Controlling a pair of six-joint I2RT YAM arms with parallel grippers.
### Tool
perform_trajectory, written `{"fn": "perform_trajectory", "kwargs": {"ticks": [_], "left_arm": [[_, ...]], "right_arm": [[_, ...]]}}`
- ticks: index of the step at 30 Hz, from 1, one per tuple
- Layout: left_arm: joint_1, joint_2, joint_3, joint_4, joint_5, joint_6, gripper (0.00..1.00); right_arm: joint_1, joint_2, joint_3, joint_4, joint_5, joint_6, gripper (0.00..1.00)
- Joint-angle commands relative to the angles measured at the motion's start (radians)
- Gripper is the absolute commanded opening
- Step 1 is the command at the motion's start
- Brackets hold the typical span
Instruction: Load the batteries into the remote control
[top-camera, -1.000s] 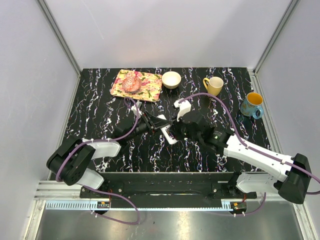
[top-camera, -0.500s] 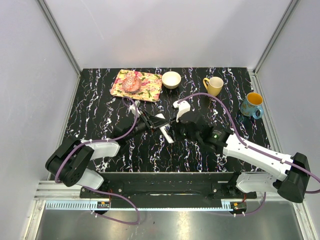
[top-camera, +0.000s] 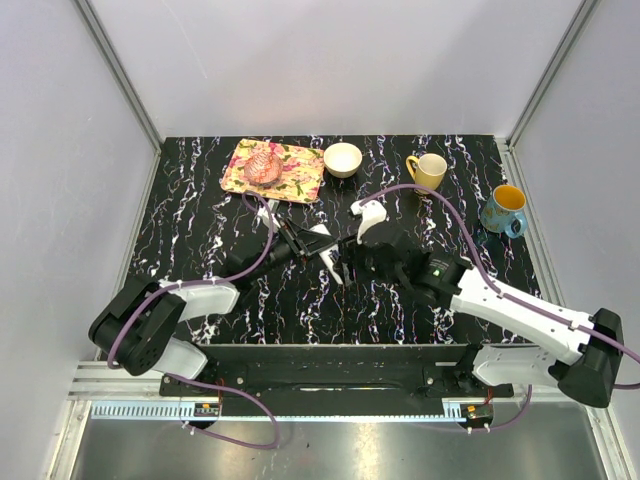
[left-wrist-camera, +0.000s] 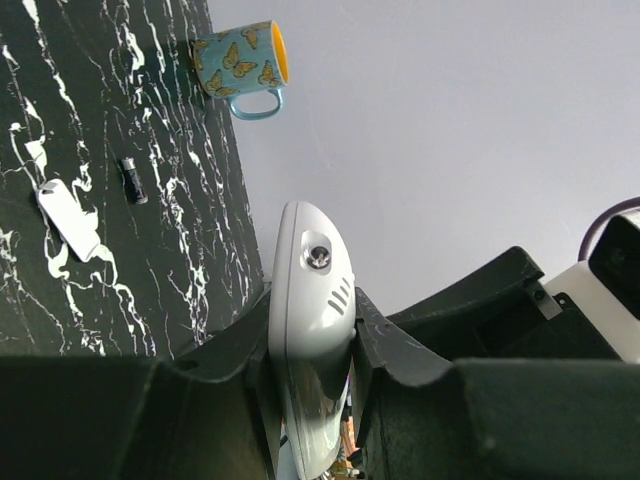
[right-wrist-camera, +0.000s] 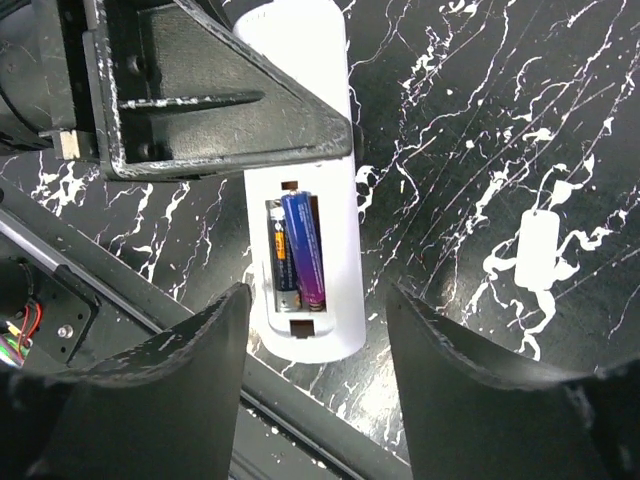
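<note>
Remote control (right-wrist-camera: 335, 215) sits clamped in my left tool (left-wrist-camera: 315, 335), slot face up. Its long axis runs between the parted, empty fingers of my right tool (right-wrist-camera: 320, 340), directly above the batteries (right-wrist-camera: 303, 250).

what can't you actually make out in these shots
- Top view: the remote control's battery slot, too small to see.
- Right wrist view: the remote control's far end, covered by the left jaws; polarity marks on the batteries, too small to read.
- Left wrist view: the slot, facing away from the camera; the loose battery's colour, too small to tell.
</note>
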Motion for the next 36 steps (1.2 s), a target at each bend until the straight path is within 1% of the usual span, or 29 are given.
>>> {"fn": "perform_trajectory", "kwargs": {"ticks": [1,5,8,9,11,12,14,15,19,24,27,32,36], "left_arm": [[-0.002,-0.044,0.04,0.099,0.01,-0.004,0.0],[-0.002,-0.042,0.041,0.098,0.01,0.007,0.0],[-0.002,-0.041,0.047,0.091,0.01,0.019,0.0],[-0.003,-0.041,0.049,0.09,0.008,0.021,0.0],[-0.003,-0.041,0.052,0.09,0.007,0.028,0.0],[-0.002,-0.041,0.052,0.093,0.007,0.03,0.0],[-0.002,-0.047,0.049,0.104,0.0,0.038,0.0],[-0.002,-0.051,0.046,0.107,-0.003,0.041,0.0],[-0.003,-0.074,0.041,0.096,-0.02,0.067,0.0],[-0.003,-0.082,0.04,0.087,-0.021,0.082,0.0],[-0.002,-0.082,0.035,0.09,-0.021,0.084,0.0],[-0.003,-0.08,0.026,0.097,-0.018,0.082,0.0],[-0.002,-0.077,0.028,0.113,-0.018,0.074,0.0]], "right_arm": [[-0.004,-0.058,0.071,-0.023,0.035,0.029,0.64],[-0.004,-0.09,0.091,-0.025,0.026,0.072,0.72],[-0.01,-0.095,0.103,-0.025,0.005,0.111,0.75],[-0.018,-0.095,0.106,-0.026,-0.009,0.145,0.78],[-0.036,-0.092,0.103,-0.025,-0.043,0.182,0.81],[-0.074,-0.092,0.1,-0.026,-0.096,0.222,0.84],[-0.132,-0.083,0.076,-0.025,-0.177,0.266,0.85],[-0.19,-0.083,0.062,-0.016,-0.264,0.314,0.86],[-0.266,-0.094,-0.018,0.043,-0.389,0.374,0.9],[-0.283,-0.057,-0.081,0.164,-0.524,0.446,0.93],[-0.294,-0.049,-0.116,0.244,-0.564,0.49,0.94],[-0.309,-0.042,-0.132,0.27,-0.566,0.5,0.95],[-0.338,-0.034,-0.158,0.311,-0.578,0.546,0.94]]}}
